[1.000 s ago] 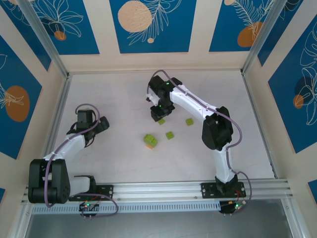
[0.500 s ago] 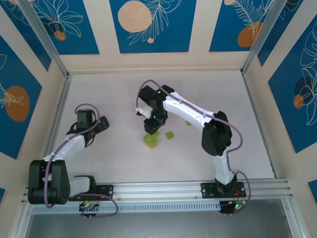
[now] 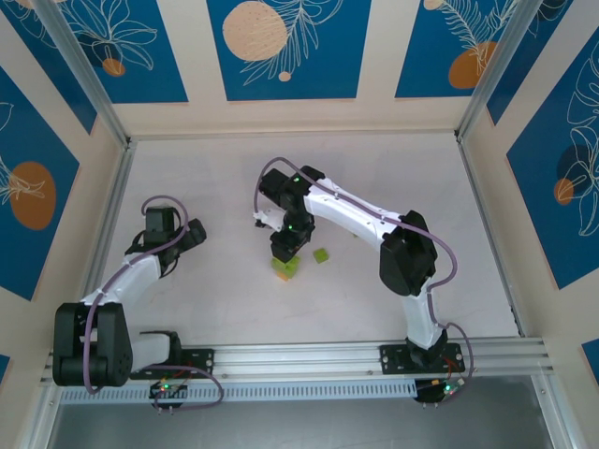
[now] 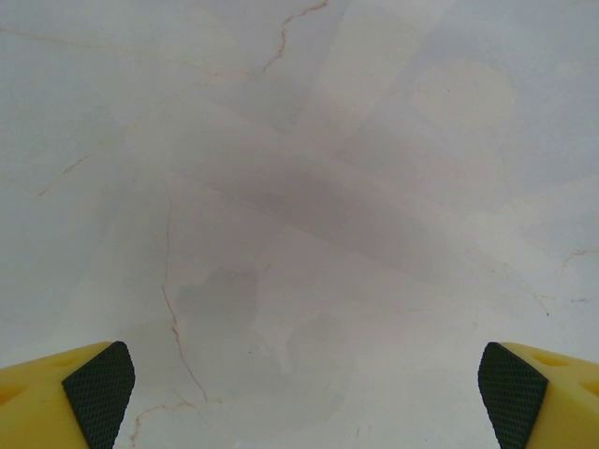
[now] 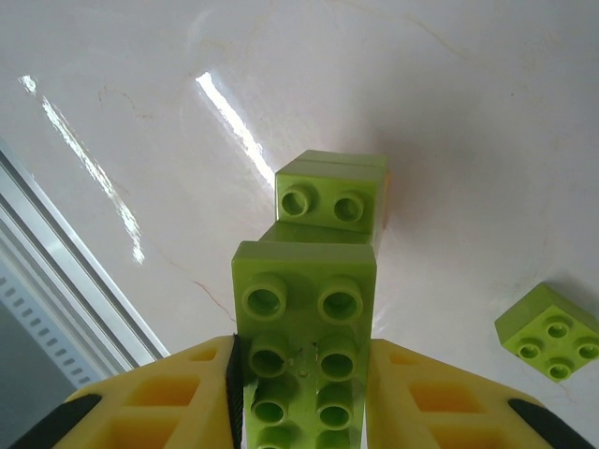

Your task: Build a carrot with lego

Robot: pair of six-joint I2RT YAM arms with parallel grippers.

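Brick in hand: the right gripper (image 5: 304, 379) pinches a long lime-green brick (image 5: 304, 323) between its yellow fingers (image 5: 178, 393). The studs face up and the brick's far end pokes out past the fingertips. Just ahead of that end sits the carrot (image 5: 332, 198), a low lime-green stack with a sliver of orange on the side toward the right finger. Whether the held brick already touches it I can't tell from the wrist camera. From overhead, the right gripper (image 3: 285, 245) hangs right over the carrot (image 3: 285, 268). A loose square brick (image 5: 547, 332) lies off beyond the right finger, apart from both.

The left gripper (image 4: 304, 383) has its fingers spread wide with only bare table (image 4: 299, 187) between them. It is well away from the bricks.

To me this looks like the joining step, adding a green piece to the half-built figure. The next move would call for squaring the held brick's underside over the stack's studs and pressing straight down. The stack sits free on the smooth tabletop with nothing bracing it, so an off-centre push could well skid or tip it.
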